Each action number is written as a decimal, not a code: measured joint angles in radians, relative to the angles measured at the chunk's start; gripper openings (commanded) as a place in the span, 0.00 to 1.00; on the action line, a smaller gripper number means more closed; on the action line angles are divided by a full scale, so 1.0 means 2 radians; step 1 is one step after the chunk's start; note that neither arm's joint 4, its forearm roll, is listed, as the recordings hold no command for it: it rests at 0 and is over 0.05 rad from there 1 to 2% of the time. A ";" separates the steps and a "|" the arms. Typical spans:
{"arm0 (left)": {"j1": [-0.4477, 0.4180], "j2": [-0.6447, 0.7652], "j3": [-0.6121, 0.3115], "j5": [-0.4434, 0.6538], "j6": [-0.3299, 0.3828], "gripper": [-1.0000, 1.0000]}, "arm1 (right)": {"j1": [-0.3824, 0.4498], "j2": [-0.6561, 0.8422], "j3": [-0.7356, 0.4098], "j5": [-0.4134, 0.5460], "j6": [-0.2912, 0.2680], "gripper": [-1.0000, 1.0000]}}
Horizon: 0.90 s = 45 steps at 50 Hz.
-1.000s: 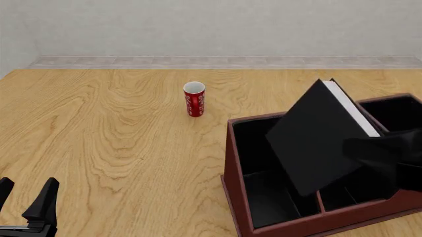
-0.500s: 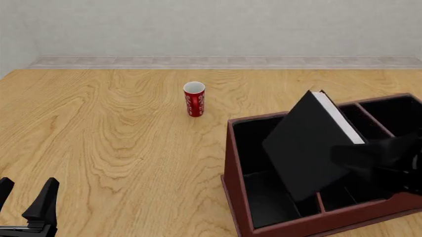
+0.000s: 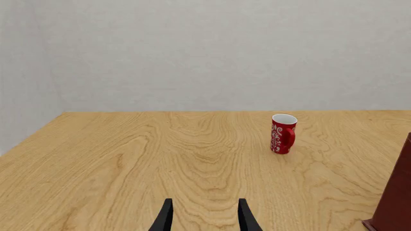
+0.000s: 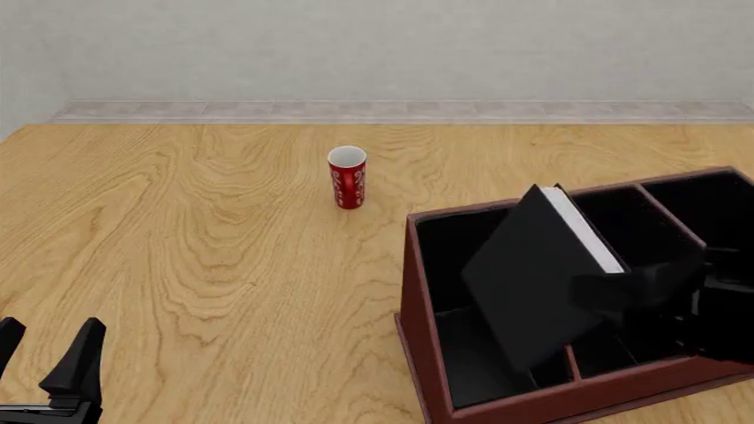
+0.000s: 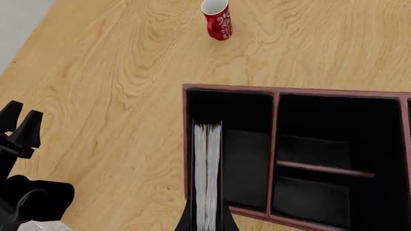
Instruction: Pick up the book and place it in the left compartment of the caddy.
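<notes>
**Black book held tilted over the caddy's left section**

Nearest the camera, at the front view's lower left, the left gripper [image 4: 48,358] sits low over the light wooden table [image 4: 212,265], its two dark fingers spread apart with nothing between them; its wrist view shows the same gap above bare wood.

Right of it stands the large reddish-brown rectangular caddy [image 4: 415,353] with its black lining and thin partitions. The right gripper [image 4: 613,296] reaches in from the right, its jaws clamped on the small thick black book [image 4: 531,283] with white page edges. The book leans steeply, lower corner down inside the long narrow left compartment [image 5: 241,149], upper corner above the rim. In the right wrist view the page edges stand over that section, beside the caddy's left wall.

Farther back, well apart from the caddy, a red-and-white patterned cup [image 4: 346,177] stands upright on the table.
</notes>
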 measured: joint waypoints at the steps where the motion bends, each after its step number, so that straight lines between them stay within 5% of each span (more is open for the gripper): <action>1: 0.000 0.000 0.000 0.000 0.000 1.00 | 0.000 0.000 0.002 -0.002 0.001 0.00; 45: 0.000 0.000 0.000 0.000 0.000 1.00 | -0.014 0.003 0.055 -0.040 0.005 0.00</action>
